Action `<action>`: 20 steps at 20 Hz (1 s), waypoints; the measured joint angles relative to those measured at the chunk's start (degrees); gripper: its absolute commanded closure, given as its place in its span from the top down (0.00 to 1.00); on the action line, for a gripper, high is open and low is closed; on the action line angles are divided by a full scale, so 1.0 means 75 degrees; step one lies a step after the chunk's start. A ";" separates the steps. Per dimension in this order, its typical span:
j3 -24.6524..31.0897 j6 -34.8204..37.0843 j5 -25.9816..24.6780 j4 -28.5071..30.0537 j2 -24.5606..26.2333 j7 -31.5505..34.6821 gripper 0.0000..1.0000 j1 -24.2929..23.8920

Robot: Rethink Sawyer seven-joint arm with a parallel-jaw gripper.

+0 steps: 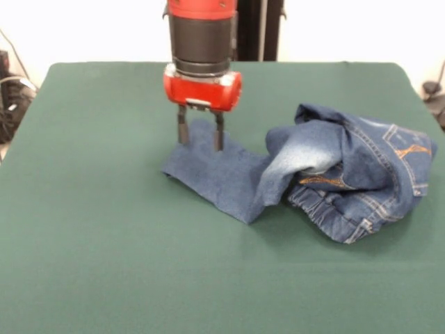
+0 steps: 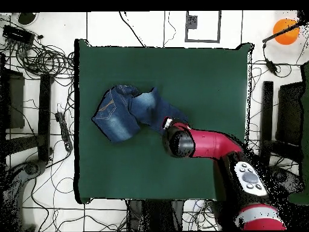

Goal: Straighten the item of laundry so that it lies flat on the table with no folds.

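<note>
The blue denim jeans (image 1: 348, 174) lie crumpled in a heap on the right of the green table (image 1: 104, 223), with orange stitching and a pocket showing. One leg (image 1: 222, 174) stretches out flat to the left. My gripper (image 1: 201, 141) hangs straight down over the far end of that leg, fingers (image 1: 183, 132) apart and open, tips at or just above the cloth. In the overhead view the jeans (image 2: 124, 115) lie left of the table's (image 2: 199, 72) middle, and the arm's wrist (image 2: 181, 142) hides the gripper at the leg's end.
The robot's arm reaches in from the table's bottom right in the overhead view. Cables and black equipment (image 2: 36, 60) lie on the floor to the left. An orange round object (image 2: 285, 30) sits off the table's top right corner.
</note>
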 measured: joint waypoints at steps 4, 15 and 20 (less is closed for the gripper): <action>-0.0032 -0.0410 0.0002 -0.0002 0.0371 0.0000 1.00 0.0368; 0.0346 -0.0665 -0.0090 0.0110 0.0710 0.0000 1.00 -0.0203; 0.0714 -0.0601 -0.0100 0.0437 0.0156 0.0000 1.00 -0.0891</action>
